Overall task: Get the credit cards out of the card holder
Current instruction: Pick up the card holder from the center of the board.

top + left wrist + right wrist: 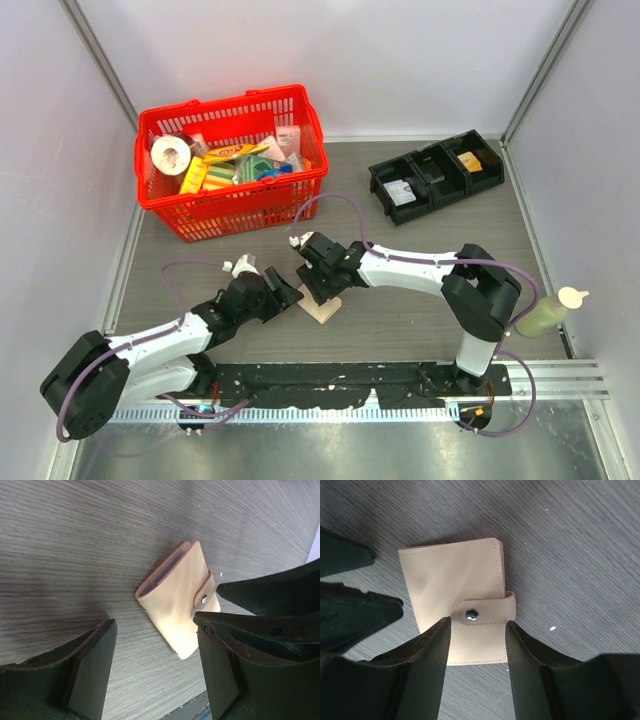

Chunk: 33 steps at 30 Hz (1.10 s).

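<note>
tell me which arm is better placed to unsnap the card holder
Right. Its open jaws straddle the snapped closure tab of the flat tan folding card holder; in the left's, the tab sits off-centre.

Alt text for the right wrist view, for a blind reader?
A closed tan card holder lies on the wood-grain table, its tab snapped shut. The right gripper hangs open over it, straddling the tab; the left gripper's fingers show at left.
</note>
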Tool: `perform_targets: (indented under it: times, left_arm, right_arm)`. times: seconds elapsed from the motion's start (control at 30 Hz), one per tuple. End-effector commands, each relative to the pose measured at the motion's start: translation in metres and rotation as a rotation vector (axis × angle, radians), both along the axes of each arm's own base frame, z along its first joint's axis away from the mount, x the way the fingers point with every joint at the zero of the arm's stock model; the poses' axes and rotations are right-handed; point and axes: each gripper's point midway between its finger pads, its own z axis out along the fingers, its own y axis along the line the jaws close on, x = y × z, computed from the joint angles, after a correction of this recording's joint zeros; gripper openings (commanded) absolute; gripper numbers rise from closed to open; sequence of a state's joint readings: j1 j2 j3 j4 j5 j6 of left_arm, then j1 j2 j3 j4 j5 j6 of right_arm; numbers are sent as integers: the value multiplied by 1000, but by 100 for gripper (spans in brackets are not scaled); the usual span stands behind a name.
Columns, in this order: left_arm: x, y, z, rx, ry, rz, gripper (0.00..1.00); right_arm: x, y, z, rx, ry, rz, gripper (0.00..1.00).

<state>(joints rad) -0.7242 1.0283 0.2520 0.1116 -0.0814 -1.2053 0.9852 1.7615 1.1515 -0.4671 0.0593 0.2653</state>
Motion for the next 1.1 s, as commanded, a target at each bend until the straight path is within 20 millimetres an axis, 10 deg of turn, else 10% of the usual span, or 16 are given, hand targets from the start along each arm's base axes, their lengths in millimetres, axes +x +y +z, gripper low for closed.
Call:
perform_targets:
  times: [0.0, 0.5, 1.07]
  left_arm:
    - [-4, -5, -2, 3, 11, 4, 69]
    - [-15, -19, -25, 63, 87, 7, 62]
    - [-9, 3, -26, 38, 77, 174, 59]
  right_arm:
    - [7, 24, 13, 70, -34, 39, 52]
    - [0, -2, -27, -58, -27, 3, 43]
    - [-5, -4, -29, 122, 70, -233, 20]
